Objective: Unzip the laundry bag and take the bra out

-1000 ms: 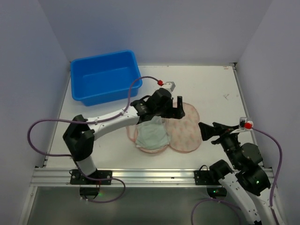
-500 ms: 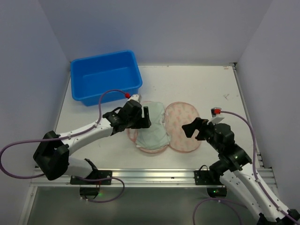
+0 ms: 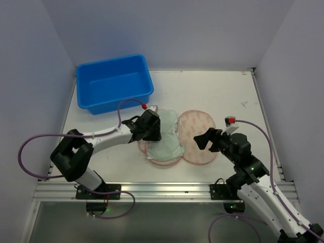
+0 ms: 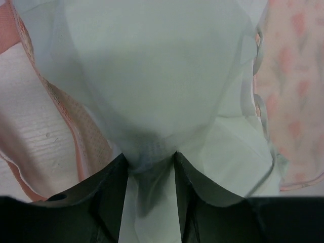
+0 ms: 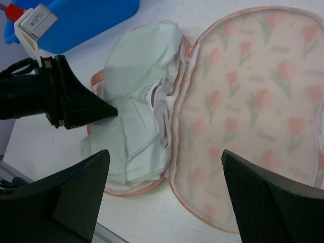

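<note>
The laundry bag [image 3: 195, 124] lies unzipped and spread flat at mid-table, its flower-print flap [image 5: 253, 101] folded out to the right. A pale mint bra [image 3: 164, 144] rests crumpled on the bag's left half. My left gripper [image 3: 153, 132] is down on the bra's left side. In the left wrist view its gripper [image 4: 150, 164] has the bra's fabric [image 4: 152, 76] bunched and pinched between both fingers [image 4: 109, 187]. My right gripper [image 3: 205, 139] hovers open over the flap. In its own view the right gripper [image 5: 167, 172] holds nothing, and the left gripper [image 5: 76, 101] touches the bra [image 5: 142, 101].
A blue tub [image 3: 114, 83] stands at the back left with nothing visible in it. The table's front rail [image 3: 162, 190] runs just below the bag. White walls close in the left, back and right sides.
My left gripper pulled back from over the bag's middle, came down on the bra's left side and closed on the fabric. My right arm came down over the flap.
</note>
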### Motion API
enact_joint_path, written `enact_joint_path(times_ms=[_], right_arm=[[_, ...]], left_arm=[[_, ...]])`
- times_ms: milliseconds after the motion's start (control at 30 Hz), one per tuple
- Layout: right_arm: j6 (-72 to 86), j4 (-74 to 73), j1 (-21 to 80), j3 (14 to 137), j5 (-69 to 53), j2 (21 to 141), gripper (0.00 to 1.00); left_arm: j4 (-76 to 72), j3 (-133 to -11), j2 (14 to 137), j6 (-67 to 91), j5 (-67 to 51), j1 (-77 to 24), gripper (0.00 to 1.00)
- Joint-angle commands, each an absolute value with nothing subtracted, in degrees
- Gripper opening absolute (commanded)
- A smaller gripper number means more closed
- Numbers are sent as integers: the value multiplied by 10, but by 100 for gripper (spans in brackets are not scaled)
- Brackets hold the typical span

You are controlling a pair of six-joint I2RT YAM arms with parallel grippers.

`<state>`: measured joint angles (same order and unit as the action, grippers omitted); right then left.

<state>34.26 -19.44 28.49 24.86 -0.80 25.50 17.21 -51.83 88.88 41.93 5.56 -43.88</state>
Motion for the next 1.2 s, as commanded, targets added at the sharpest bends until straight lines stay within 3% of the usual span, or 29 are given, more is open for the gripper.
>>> enact_joint_path(times_ms=[0, 33, 133, 267, 367, 667, 900, 1167], right_arm=[[352, -163, 285, 244, -21, 254, 93], [352, -163, 284, 244, -21, 254, 93], [352, -163, 285, 244, -22, 254, 93], [352, -162, 285, 244, -22, 256, 93], [353, -162, 285, 244, -24, 258, 93], [353, -166, 286, 250, -18, 251, 93], [352, -172, 286, 259, -11, 248, 93], [348, -172, 285, 274, -16, 259, 93]], left_arm=[[145, -547, 891, 405, 58, -435, 43], [145, -550, 889, 404, 57, -435, 33], [149, -551, 874, 404, 61, -435, 17], [165, -554, 855, 401, 66, -435, 11], [168, -555, 835, 395, 55, -435, 0], [205, -614, 758, 367, 27, -435, 0], [271, -756, 733, 344, 74, -418, 0], [301, -916, 750, 359, 105, -256, 0]])
